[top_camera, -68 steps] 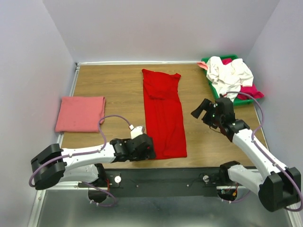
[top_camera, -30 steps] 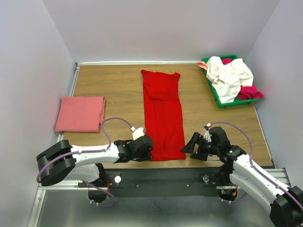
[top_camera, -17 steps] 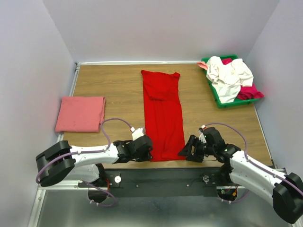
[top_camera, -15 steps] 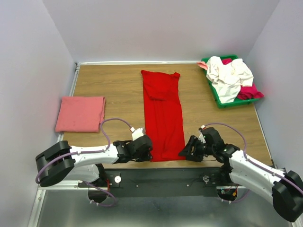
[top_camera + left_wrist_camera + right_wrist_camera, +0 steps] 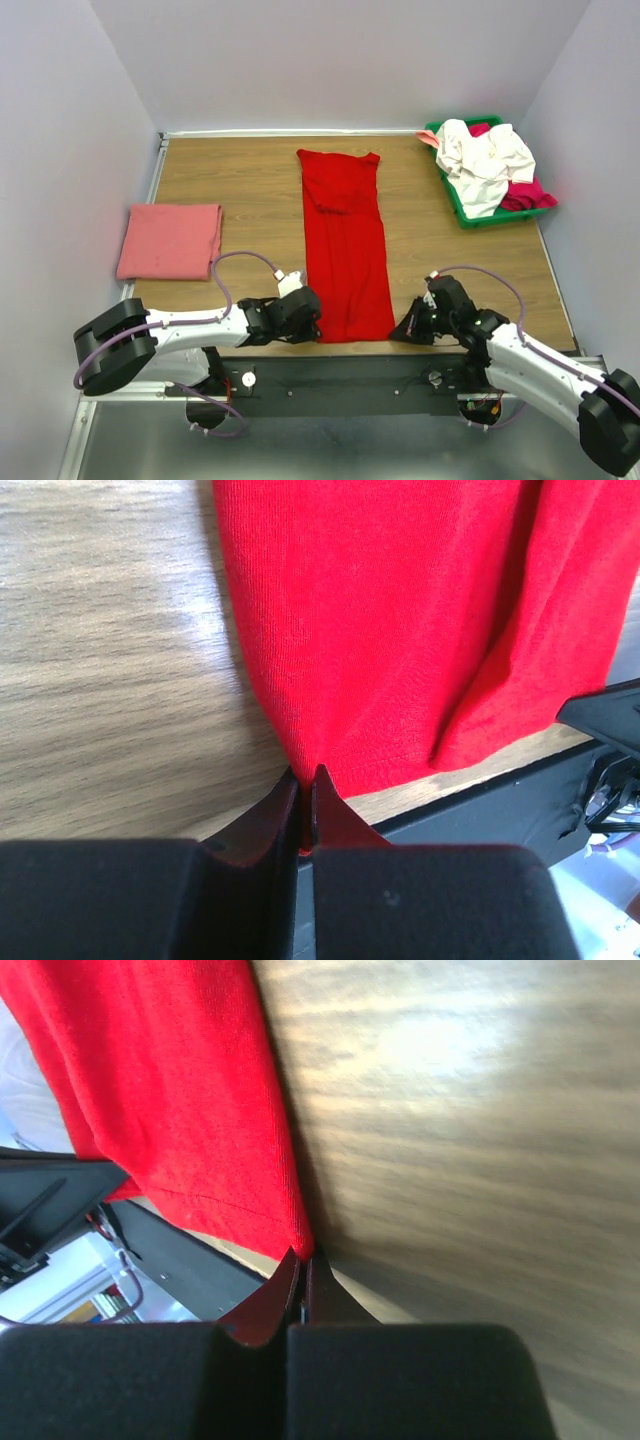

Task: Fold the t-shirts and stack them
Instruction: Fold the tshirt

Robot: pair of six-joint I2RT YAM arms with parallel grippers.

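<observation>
A bright red t-shirt [image 5: 346, 243] lies as a long narrow strip down the middle of the table, collar at the far end. My left gripper [image 5: 312, 328] is shut on its near left corner [image 5: 300, 760]. My right gripper [image 5: 398, 332] is shut on its near right corner [image 5: 300, 1245]. A salmon-pink t-shirt [image 5: 170, 240], folded square, lies at the left. White and magenta t-shirts [image 5: 485, 160] are heaped in the tray at the back right.
The green plastic tray [image 5: 452, 199] stands in the far right corner against the wall. The table's near edge [image 5: 480, 770] and a black rail run just below the red shirt's hem. Walls close in on three sides.
My right gripper has come in to the red shirt's near right corner and shut on it. My left gripper has closed on the near left corner.
</observation>
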